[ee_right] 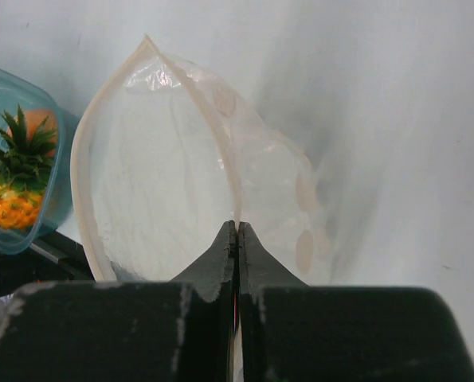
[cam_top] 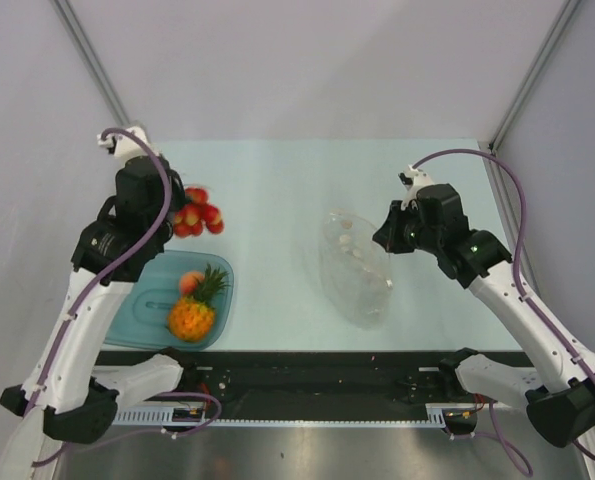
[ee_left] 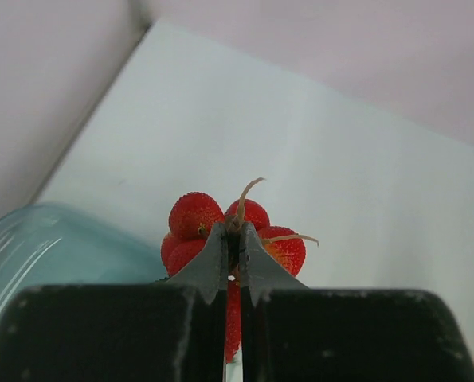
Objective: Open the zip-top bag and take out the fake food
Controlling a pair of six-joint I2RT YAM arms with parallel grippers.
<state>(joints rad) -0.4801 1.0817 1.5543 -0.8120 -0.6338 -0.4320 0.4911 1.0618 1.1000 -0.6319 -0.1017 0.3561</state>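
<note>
Left gripper (ee_left: 235,232): jaws pressed together, pinching the thin stem at the top of the red fruit cluster (ee_left: 193,215). Cluster at upper left of the overhead view, just beyond the upper right corner of the teal tray (cam_top: 127,325), not over it. Hanging clear of the table (cam_top: 277,180).

Right gripper (ee_right: 237,229): jaws pressed together on the rim of the zip-top bag (ee_right: 161,171), mouth gaping wide. Bag at centre right of the overhead view, well apart from the tray. No food visible inside.

Pineapple (cam_top: 191,316) and a peach-coloured fruit (cam_top: 190,282) lying in the tray, lower left of the overhead view.

Task judged nearly done: only the red cluster left to set down.

Risks:
- Slip of the cluster out of the pinch. Cause: hold on a thin, springy stem alone, weight of several fruits below, any swing of the arm.
- Release outside the tray. Cause: cluster beside the rim, not above the tray; round fruits likely to roll across the table.
- Knock against the pineapple's leafy top on the way in. Cause: crowded right half of the tray.
- Drag or flip of the bag. Cause: floppy film clamped at one point of the rim; any pull by the right arm.
</note>
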